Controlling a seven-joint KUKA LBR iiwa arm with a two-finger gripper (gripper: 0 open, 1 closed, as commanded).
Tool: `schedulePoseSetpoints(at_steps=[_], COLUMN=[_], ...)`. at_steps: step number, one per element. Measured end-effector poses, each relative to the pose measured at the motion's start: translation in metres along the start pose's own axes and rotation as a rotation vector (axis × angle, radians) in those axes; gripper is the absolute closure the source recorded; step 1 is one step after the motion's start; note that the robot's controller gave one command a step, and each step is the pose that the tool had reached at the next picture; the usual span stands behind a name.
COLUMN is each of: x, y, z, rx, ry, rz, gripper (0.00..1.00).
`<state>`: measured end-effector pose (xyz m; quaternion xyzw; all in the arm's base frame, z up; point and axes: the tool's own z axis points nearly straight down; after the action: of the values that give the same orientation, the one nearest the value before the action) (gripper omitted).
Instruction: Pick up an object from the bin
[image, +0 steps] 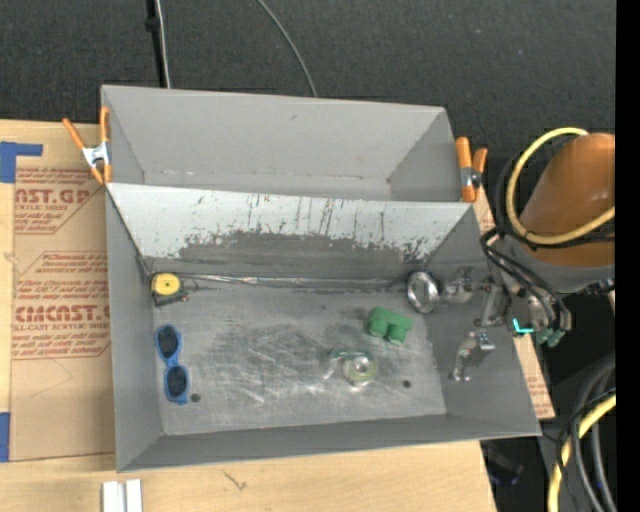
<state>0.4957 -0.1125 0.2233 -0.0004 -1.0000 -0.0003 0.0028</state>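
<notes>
Camera view has my pincer (472, 338) over the right slope of the bin (280, 140), open or closed I cannot tell. Nearest lie a silver knob (422, 290) and green block (387, 325), then a clear cap (357, 369), with blue glasses (172, 365) and a yellow disc (165, 287) far left. Dropping here, I could strike the slope and skid short of the block.

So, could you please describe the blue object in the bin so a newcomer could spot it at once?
In the grey metal bin, look at the left end of the floor. Just nearer the viewer than the small round yellow object lies a pair of blue plastic sunglasses. It is the only blue thing there, with two dark oval lenses one behind the other.
</notes>
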Motion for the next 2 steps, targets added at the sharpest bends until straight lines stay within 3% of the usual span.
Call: schedulePoseSetpoints(at_steps=[1, 2], x=[-0.090, -0.070], y=[-0.016, 0.012], z=[0.153, 0.122], rx=[-0.001, -0.002], ry=[-0.016, -0.008], rz=[0.128, 0.167], gripper=[0.00, 0.00])
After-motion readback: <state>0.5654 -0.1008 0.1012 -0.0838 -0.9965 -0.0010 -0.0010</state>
